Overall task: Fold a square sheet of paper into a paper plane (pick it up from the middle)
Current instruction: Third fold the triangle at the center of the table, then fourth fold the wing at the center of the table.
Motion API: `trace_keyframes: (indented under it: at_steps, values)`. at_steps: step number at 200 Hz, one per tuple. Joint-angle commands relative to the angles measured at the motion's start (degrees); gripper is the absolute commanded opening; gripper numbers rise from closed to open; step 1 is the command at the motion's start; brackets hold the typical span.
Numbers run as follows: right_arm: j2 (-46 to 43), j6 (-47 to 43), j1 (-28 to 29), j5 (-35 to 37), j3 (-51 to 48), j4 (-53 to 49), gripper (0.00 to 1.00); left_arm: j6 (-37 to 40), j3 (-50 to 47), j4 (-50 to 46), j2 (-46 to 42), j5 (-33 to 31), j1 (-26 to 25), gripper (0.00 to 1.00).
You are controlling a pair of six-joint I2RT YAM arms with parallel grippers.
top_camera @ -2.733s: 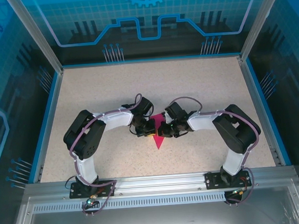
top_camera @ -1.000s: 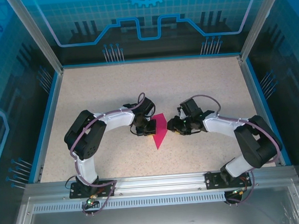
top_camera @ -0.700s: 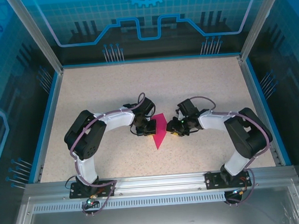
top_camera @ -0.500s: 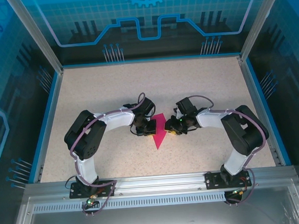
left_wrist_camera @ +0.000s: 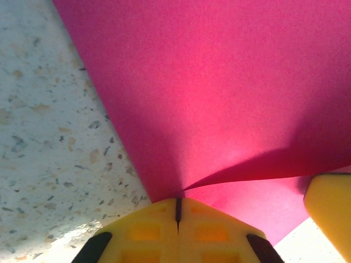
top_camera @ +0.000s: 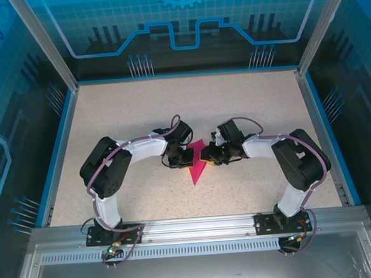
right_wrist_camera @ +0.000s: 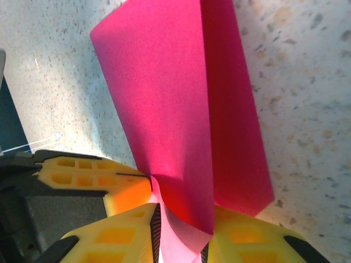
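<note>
Paper (top_camera: 197, 165) lay mid-table, its point toward the arm bases and long axis running near to far, between both grippers: left (top_camera: 188, 156) closed on its left edge, right (top_camera: 207, 155) part open around its right flap.

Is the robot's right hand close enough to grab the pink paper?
Yes, it looks so. The right hand already has its yellow fingers on either side of an edge of the pink paper. The left hand is pinching the paper's other side.
</note>
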Motion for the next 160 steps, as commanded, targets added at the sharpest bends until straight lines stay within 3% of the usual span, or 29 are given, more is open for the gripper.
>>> trace_keyframes:
  at_steps: [1, 35, 52, 77, 109, 160]
  values:
    - [-0.7, -1.1, -0.1, -3.9, -1.2, 2.8, 0.27, -1.0, -1.1, -5.0, 2.9, -8.7, 0.5, 0.00]
    - [1.8, -3.4, -0.2, -5.7, 0.4, 2.0, 0.26, -0.9, -1.0, -5.1, 2.3, -8.7, 0.6, 0.00]
    - [2.8, -4.4, -0.3, -5.7, 1.4, 1.0, 0.18, -0.6, -0.5, -5.3, 1.0, -7.8, 0.5, 0.00]
    - [2.7, -4.4, -0.4, -3.9, 1.8, 0.1, 0.05, -0.5, 0.9, -6.0, -3.2, -6.9, 0.8, 0.15]
    - [-2.0, -3.6, -0.3, 2.8, 1.2, -3.4, 0.01, -1.2, 1.8, -6.3, -9.4, -6.8, 2.0, 0.36]
    - [-13.4, -1.2, 2.1, 16.5, 3.4, -14.7, 0.00, -1.5, -1.5, -3.3, -19.3, -7.0, 3.8, 0.51]
